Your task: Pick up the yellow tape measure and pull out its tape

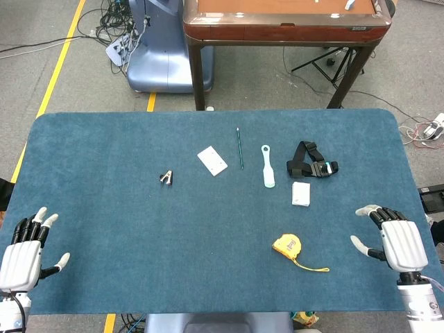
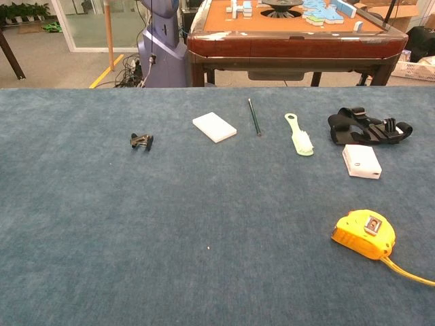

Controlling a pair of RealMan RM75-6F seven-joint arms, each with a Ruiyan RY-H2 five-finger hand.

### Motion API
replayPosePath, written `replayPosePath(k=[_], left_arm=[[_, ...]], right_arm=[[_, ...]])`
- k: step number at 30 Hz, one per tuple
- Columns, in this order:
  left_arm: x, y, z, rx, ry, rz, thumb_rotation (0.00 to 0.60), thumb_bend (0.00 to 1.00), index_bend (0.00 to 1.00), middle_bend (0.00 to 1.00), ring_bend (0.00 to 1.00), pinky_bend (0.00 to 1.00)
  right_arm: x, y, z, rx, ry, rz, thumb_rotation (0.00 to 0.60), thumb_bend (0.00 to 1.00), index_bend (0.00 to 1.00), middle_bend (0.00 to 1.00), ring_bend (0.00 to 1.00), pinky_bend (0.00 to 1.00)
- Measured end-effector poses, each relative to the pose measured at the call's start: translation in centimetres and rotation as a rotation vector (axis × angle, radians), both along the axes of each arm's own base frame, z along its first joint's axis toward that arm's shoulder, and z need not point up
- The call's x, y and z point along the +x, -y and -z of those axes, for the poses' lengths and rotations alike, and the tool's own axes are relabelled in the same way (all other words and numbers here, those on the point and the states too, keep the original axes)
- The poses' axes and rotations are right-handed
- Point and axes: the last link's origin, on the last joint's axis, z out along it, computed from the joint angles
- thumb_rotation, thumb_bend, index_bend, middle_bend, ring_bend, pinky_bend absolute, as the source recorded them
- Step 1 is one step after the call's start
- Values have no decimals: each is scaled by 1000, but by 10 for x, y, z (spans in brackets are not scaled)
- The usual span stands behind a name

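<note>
Head view: the yellow tape measure (image 1: 286,245) is seen lying on the blue table (image 1: 139,222), at nine o'clock from the right hand (image 1: 393,238). Both the right hand and the left hand (image 1: 25,248) are held with fingers spread, apparently gripping nothing.

Only the head view shows the robot's body, at the two lower corners of the frame. The left hand (image 1: 24,253), lower left, has a flat white plastic back, black fingers (image 1: 29,227) capped with white tips, and a white-tipped thumb. The right hand (image 1: 395,239), lower right, has the same white back plate with faint seams, dark fingers ending in pale grey-white tips. Below it sits a ribbed silver-grey wrist with thin cables running beside it.
</note>
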Motion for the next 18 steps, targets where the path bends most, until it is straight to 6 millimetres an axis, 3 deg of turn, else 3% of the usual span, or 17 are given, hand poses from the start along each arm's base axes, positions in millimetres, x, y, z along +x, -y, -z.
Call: replayPosePath(k=[9, 11, 13, 16, 18], left_arm=[[1, 1, 1, -1, -1, 1, 600, 213, 132, 0, 0, 0], [1, 1, 0, 2, 1, 2, 600, 213, 132, 0, 0, 0], [1, 2, -1, 7, 0, 3, 600, 213, 132, 0, 0, 0], [2, 2, -4, 12, 0, 2, 600, 213, 132, 0, 0, 0], [2, 3, -4, 12, -2, 2, 600, 213, 132, 0, 0, 0]], right_arm=[[0, 2, 5, 37, -12, 0, 600, 293, 379, 362, 343, 359], [2, 3, 9, 58, -21, -7, 600, 242, 379, 361, 342, 359], [3, 4, 12, 67, -34, -16, 600, 132, 356, 348, 326, 359], [4, 5, 19, 93, -64, -27, 600, 8, 244, 288, 267, 356], [6, 6, 25, 120, -82, -33, 600, 0, 165, 228, 221, 336]])
